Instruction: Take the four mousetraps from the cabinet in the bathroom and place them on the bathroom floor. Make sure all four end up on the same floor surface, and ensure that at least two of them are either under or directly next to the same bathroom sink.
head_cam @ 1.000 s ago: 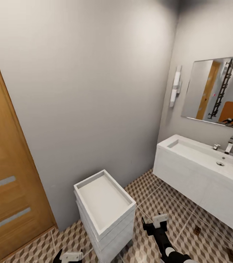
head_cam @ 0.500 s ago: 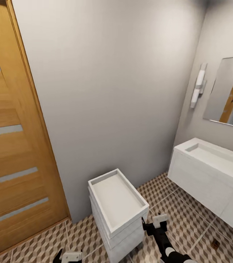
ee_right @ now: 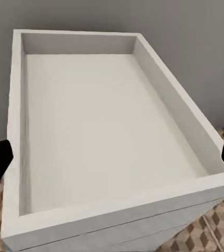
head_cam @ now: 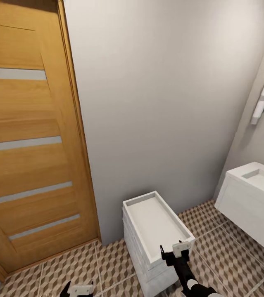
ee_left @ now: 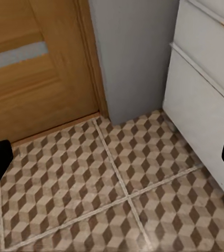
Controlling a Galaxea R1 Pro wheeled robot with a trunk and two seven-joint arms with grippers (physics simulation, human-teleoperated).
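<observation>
No mousetraps are in sight. The right gripper (head_cam: pixel 180 251), jaws spread and empty, hangs over the white tray-topped unit (head_cam: pixel 156 222). The left gripper (head_cam: pixel 80 290), also spread and empty, faces bathroom floor (ee_left: pixel 91 184). The bathroom sink (head_cam: pixel 255 198) lies to the right, nearer the right arm.

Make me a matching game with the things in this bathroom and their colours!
Things:
1. door
2. tray-topped drawer unit
3. wall
4. floor

Colours:
A. plain grey
B. brown, beige and white cube pattern
C. orange-brown wood with pale stripes
D. white

Pairs: 1-C, 2-D, 3-A, 4-B
</observation>
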